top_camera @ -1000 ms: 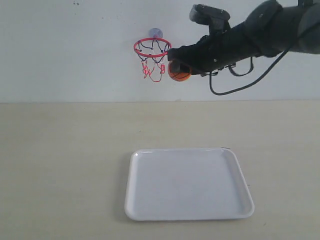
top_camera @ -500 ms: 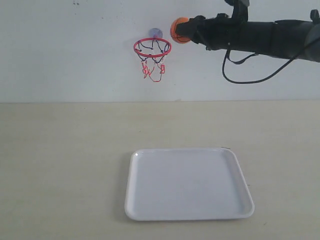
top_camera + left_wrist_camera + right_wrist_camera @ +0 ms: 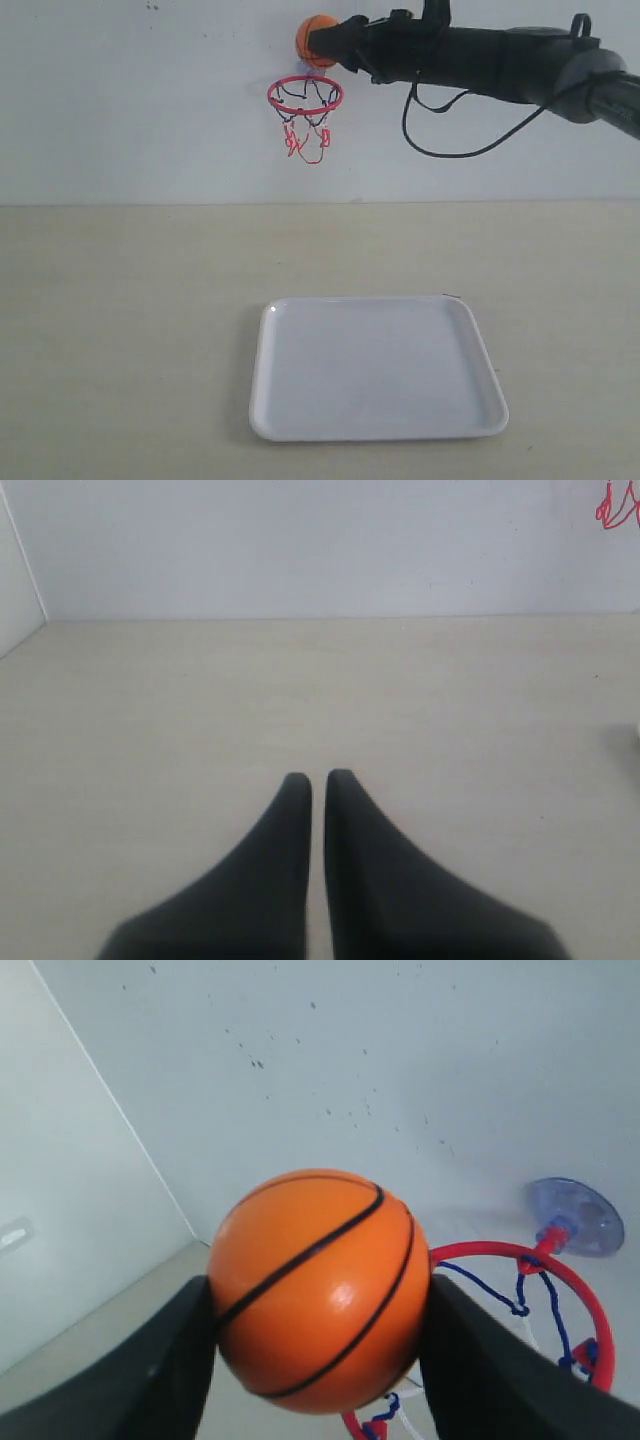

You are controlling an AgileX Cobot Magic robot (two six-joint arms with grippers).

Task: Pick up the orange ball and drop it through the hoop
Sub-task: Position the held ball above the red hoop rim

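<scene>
Pinched between the two dark fingers (image 3: 150,1380) of the right tool (image 3: 332,46): the orange ball (image 3: 316,41), high against the wall (image 3: 150,100), just above the hoop (image 3: 305,96) without touching it, a little right of the ring's centre. Shown best by the right wrist view: black seam lines across the ball, blue strings knotted on the red ring, the bluish suction cup (image 3: 575,1216) stuck to the wall. Shown only in the exterior view: a white tray (image 3: 262,400) on the table (image 3: 120,300) below; only in the left wrist view, the left tool (image 3: 317,784) low over the table, closed to a thin slit on nothing.
</scene>
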